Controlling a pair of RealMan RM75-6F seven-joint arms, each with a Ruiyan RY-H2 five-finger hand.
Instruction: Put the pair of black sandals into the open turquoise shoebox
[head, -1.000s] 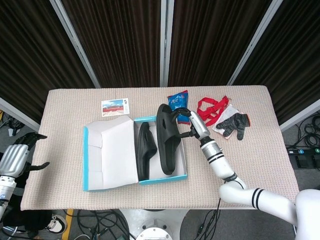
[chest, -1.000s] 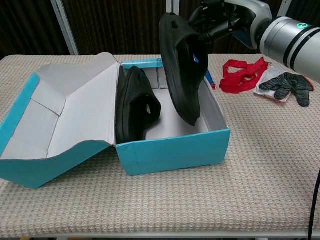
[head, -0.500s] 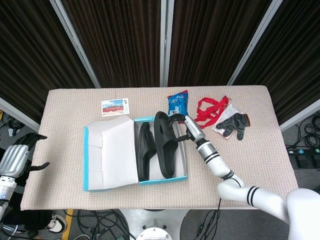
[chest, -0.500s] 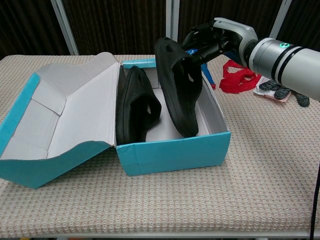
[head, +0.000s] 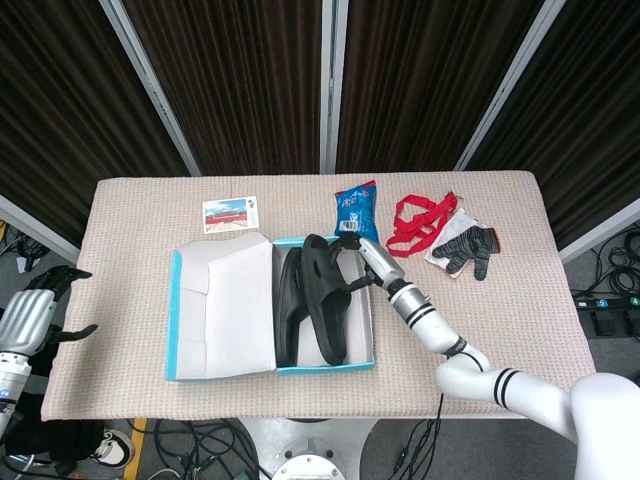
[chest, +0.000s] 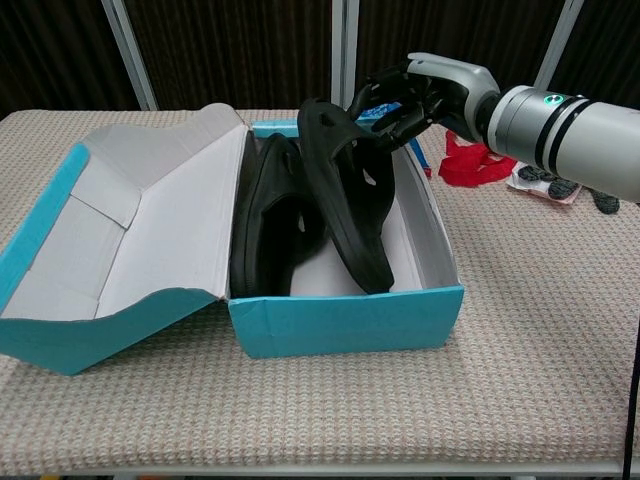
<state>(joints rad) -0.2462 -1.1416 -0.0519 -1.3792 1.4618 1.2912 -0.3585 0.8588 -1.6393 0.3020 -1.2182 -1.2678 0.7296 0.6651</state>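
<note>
The second sandal (chest: 345, 195) now sits lower than a second ago: then it hung steeply above the turquoise shoebox (chest: 345, 320), and now its front end rests on the box floor near the front wall while its heel end leans up toward the back. The right hand (chest: 415, 95) has come down with it, its fingers (chest: 385, 110) clamped on the heel end at the back of the box. The first sandal (chest: 270, 215) stands on its edge in the left part of the box, beside the opened lid (chest: 150, 230), where it stood before; the two sandals touch along their length.

From above, the box has shifted a little on the desk (head: 520, 290) and its lid flap lies out to the left. The right wall of the box runs just beside the right forearm, so that side is tight. Behind the box lie a blue snack packet (head: 354, 208), a red strap (head: 420, 220) and a dark glove (head: 465, 245), near the back edge; a small card (head: 230, 214) lies near the back left. The front strip of the desk and its right end are bare cloth.

The left hand (head: 40, 305) hangs off the desk's left edge, its fingers apart, holding nothing.
</note>
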